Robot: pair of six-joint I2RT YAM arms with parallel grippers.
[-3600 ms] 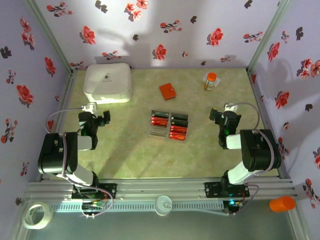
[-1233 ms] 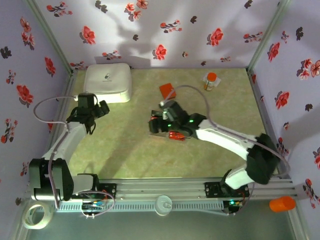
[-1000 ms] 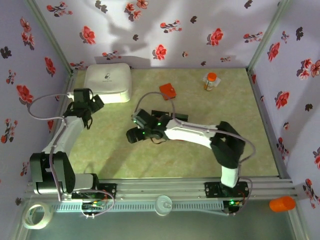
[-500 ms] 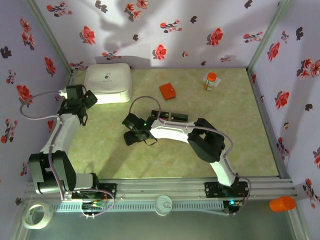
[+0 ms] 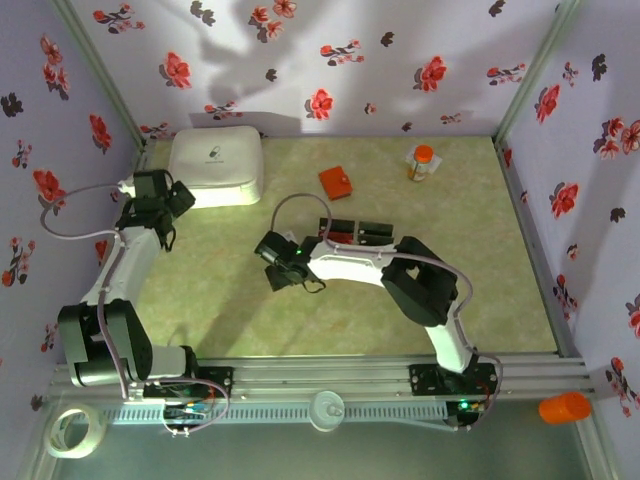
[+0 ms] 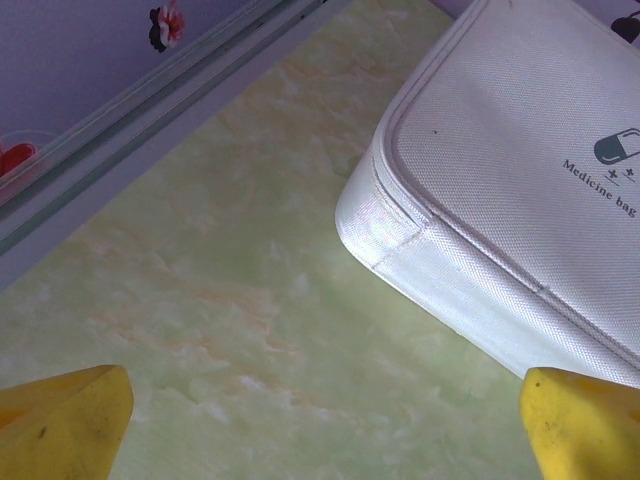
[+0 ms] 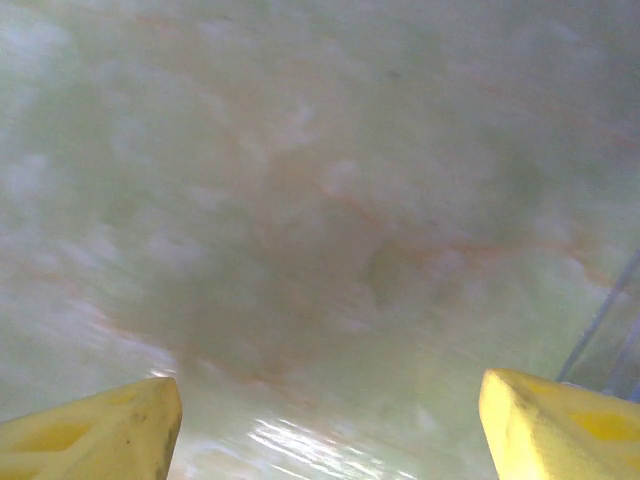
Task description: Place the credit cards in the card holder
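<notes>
The credit cards (image 5: 372, 230) lie in rows at mid-table, black and red; my right arm covers their lower part. The card holder (image 5: 336, 182), a small orange-red square, lies behind them, apart. My right gripper (image 5: 275, 270) hovers over bare table left of the cards. In the right wrist view it (image 7: 325, 430) is open, its yellow fingertips (image 7: 90, 430) wide apart with nothing between. My left gripper (image 5: 178, 203) is at the far left beside the white bag. In the left wrist view it (image 6: 325, 430) is open and empty over the table.
A white medicine bag (image 5: 216, 165) sits at the back left, its corner (image 6: 400, 215) close ahead of my left fingers. An orange-capped bottle (image 5: 421, 162) stands at the back right. The left wall rail (image 6: 150, 110) runs close by. Flowered walls enclose the table.
My right arm swung left across the cards and now sits slightly back to the right, low over bare table. My left arm reached up toward the white bag, then held still.
</notes>
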